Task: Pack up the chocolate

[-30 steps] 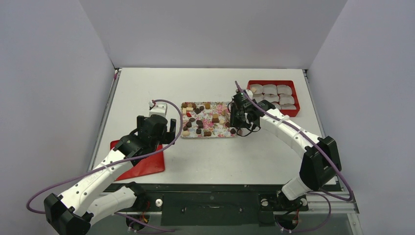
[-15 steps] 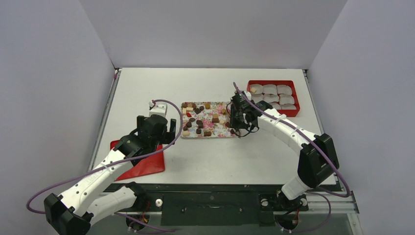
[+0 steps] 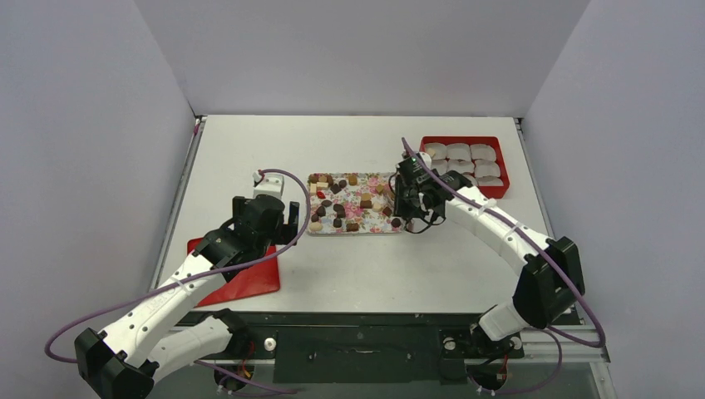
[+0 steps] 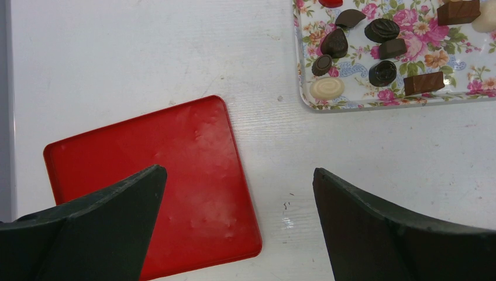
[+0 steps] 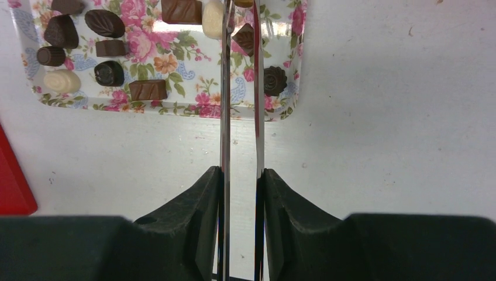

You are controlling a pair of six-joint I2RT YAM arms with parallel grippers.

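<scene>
Right wrist view: thin metal tongs [image 5: 224, 117] are clamped by the right gripper [image 5: 241, 172], a dark brown chocolate [image 5: 244, 36] between their blades. The left gripper [image 4: 238, 171] is spread wide. Packing is judged barely begun.

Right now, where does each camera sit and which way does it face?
Top: above and behind the arms, looking down on the whole table, both arms showing.
Left wrist: looks down past its open left tool at a red lid.
Right wrist: looks down along tongs in the right tool.
All three share the flowered tray.
</scene>
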